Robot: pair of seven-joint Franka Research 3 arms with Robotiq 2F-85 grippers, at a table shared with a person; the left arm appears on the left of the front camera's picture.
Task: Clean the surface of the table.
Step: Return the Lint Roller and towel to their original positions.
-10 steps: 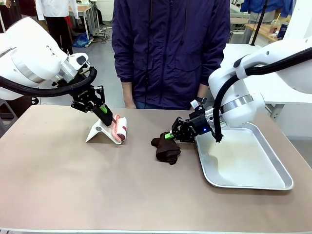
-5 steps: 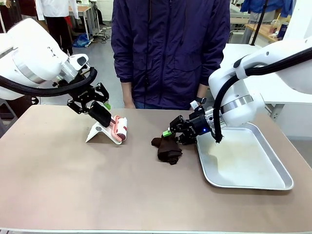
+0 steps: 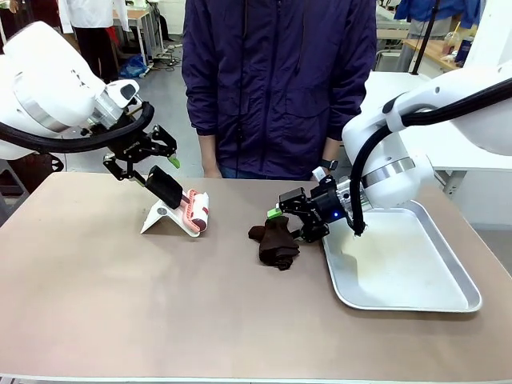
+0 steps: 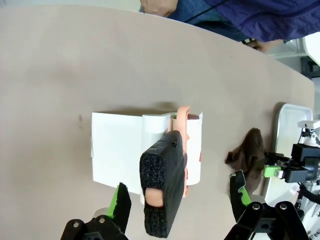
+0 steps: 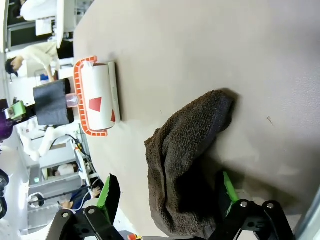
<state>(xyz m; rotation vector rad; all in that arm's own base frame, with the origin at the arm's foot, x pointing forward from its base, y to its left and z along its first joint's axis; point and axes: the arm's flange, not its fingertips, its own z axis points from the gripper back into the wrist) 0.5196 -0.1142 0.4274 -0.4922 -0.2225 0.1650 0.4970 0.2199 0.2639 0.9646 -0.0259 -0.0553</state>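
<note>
Both my grippers are released: the left gripper (image 3: 152, 156) above the lint roller (image 3: 194, 210), the right gripper (image 3: 293, 214) over the dark cloth (image 3: 274, 242). The table (image 3: 160, 304) lies flat and hard beneath. The cloth looks soft and limp; I would pinch its bunched middle.

The table (image 3: 160, 320) is big, flat and brown, with a thin pale edge along the near side. Its top is smooth and dull, and it stretches wide from left to right.
</note>
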